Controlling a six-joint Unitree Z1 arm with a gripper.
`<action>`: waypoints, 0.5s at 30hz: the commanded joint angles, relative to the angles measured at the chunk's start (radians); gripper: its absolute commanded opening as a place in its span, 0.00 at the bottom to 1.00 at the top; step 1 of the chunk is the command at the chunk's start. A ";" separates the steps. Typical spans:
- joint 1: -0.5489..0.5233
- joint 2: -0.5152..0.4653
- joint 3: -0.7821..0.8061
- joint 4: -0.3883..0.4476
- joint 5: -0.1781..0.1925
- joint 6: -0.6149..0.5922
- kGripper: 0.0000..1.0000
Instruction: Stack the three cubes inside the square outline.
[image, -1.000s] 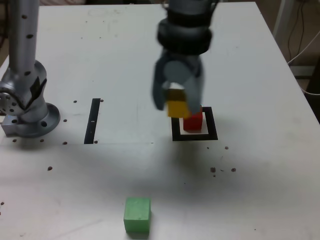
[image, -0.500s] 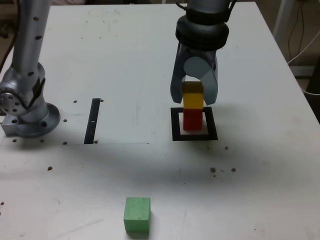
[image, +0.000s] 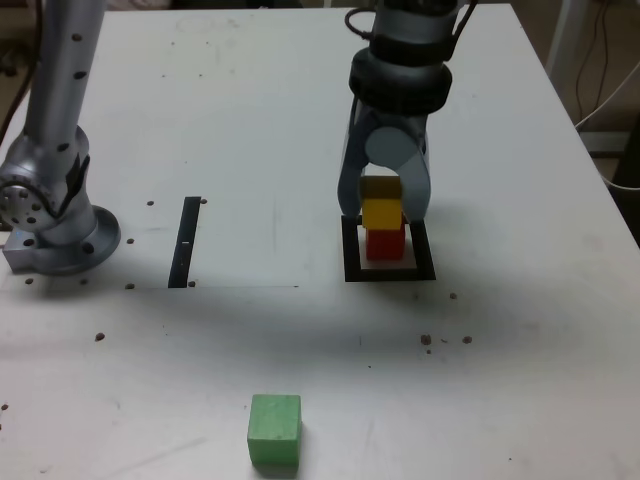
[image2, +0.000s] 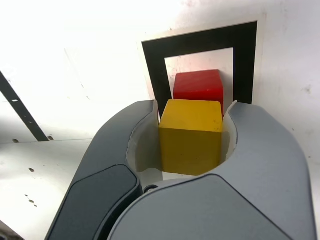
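The yellow cube is seen held just above the red cube, which stands inside the square outline on the white surface. The yellow cube is gripped on two sides by the tool, whose jaws are closed against it, as confirmed by the wrist view. The green cube lies well apart, near the front edge. A black strip is found toward the exterior view's left, beside the arm base.
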 joint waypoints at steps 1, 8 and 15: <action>0.001 0.004 0.001 -0.003 -0.008 0.002 0.24; 0.001 0.005 0.012 -0.022 -0.014 0.002 0.24; 0.001 0.003 0.026 -0.041 -0.011 0.002 0.26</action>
